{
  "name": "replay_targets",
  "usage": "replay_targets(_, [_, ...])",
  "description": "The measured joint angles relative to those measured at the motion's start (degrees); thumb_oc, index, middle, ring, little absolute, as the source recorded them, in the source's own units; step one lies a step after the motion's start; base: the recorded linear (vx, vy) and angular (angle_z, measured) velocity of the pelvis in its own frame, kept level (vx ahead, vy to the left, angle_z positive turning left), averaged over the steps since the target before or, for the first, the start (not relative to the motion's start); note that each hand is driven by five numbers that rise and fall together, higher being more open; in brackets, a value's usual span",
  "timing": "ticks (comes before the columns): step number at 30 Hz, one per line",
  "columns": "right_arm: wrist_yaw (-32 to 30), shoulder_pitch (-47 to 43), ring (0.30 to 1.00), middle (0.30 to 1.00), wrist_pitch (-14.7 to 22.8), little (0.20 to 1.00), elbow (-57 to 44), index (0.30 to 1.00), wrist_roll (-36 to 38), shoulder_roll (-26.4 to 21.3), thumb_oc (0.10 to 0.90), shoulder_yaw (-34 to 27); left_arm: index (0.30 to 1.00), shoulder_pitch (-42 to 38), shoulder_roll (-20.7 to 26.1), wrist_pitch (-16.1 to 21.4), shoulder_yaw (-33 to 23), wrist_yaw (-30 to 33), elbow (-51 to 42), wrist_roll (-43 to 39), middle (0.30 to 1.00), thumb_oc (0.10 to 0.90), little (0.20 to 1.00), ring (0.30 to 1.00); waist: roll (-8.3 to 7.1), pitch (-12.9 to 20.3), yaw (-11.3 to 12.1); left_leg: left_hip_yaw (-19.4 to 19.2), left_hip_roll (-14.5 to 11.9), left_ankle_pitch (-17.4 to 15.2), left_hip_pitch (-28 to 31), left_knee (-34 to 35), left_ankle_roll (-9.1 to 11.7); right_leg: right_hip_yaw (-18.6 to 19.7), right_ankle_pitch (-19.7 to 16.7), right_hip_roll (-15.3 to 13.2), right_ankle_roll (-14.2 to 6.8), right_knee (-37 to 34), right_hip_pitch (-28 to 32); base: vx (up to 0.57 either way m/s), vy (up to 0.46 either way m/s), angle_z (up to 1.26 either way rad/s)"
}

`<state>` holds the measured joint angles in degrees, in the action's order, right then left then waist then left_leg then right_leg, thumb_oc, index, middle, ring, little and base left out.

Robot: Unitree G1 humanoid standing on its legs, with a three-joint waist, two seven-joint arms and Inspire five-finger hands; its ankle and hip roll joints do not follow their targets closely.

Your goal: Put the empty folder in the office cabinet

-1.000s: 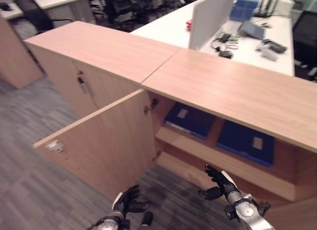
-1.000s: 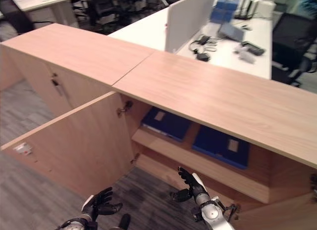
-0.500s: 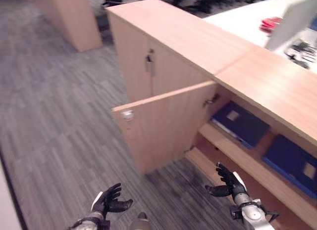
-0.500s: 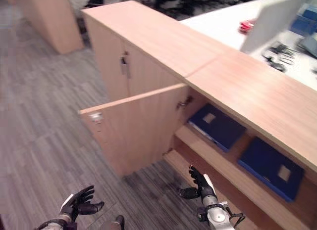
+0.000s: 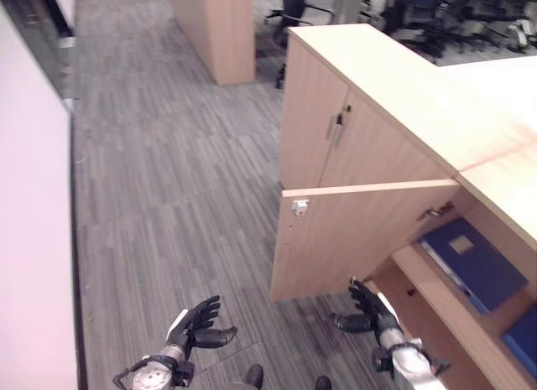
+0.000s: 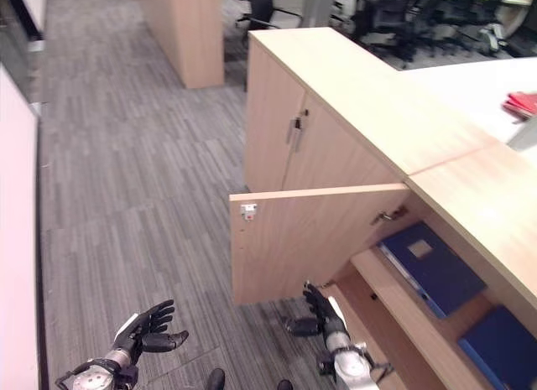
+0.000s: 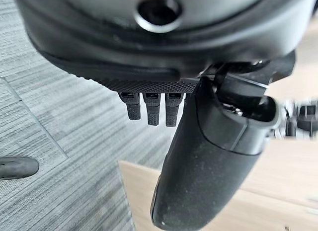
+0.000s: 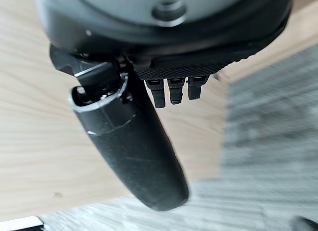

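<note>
Left eye view: both my hands, left [image 5: 195,327] and right [image 5: 366,310], hang empty, fingers spread. The blue folder [image 5: 471,260] lies flat on the cabinet shelf [image 5: 436,293]; I judge it light, stiff, best pinched along an edge.

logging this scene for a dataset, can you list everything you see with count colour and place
office cabinet: one long unit, light wood, right of the floor
open door: one, light wood, swung out over the carpet
closed doors: two, light wood, metal handles, beyond the open door
folders: two, dark blue, lying flat on the shelf inside the open cabinet
red item: one, on the white desk at far right
second cabinet: one, light wood, far end
office chairs: several, black, background
carpet: grey, striped
left hand: dark, open, low over carpet
right hand: dark, open, near the open door's foot
</note>
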<state>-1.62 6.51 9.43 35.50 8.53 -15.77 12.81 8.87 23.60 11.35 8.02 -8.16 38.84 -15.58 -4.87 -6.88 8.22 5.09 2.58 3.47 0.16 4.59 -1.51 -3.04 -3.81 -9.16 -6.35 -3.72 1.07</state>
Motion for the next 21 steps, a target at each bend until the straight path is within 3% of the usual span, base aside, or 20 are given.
replay_targets(5, [0.1,2.0,0.9,0.9,-1.1,0.9,0.9,0.9,0.0,-0.8,0.8,-0.5,0.9,1.6,-0.4,-0.1,-0.4,-0.1,-1.5,0.0,0.9,0.8,0.9,0.9,0.8,0.1,-0.4,0.2,-1.2,-0.3,0.8,0.0,0.7,-0.9,-0.3,1.2,0.3,-1.2,1.6,0.06,-0.022,0.04])
replay_targets(13, [0.3,2.7,0.9,0.9,-1.2,0.9,0.9,0.9,0.0,-0.7,0.8,-1.8,0.9,0.0,-0.4,0.0,-0.5,0.4,-6.4,0.1,0.9,0.8,0.9,0.9,-0.27,1.1,-2.3,0.2,-2.0,-1.3,3.0,0.3,1.7,-0.8,0.7,1.9,1.2,-1.3,3.6,0.01,-0.007,-0.02])
replay_targets(21, [1.4,4.4,0.9,0.9,-1.9,0.9,0.9,0.9,-0.1,-0.7,0.8,0.1,0.9,-4.3,-0.3,-0.2,-0.6,1.8,-7.9,-0.1,0.9,0.8,0.9,0.9,1.12,2.4,-5.7,-3.2,-2.6,-1.3,4.5,0.3,1.5,1.5,0.5,2.3,1.3,-1.7,3.2,0.01,-0.02,-0.18])
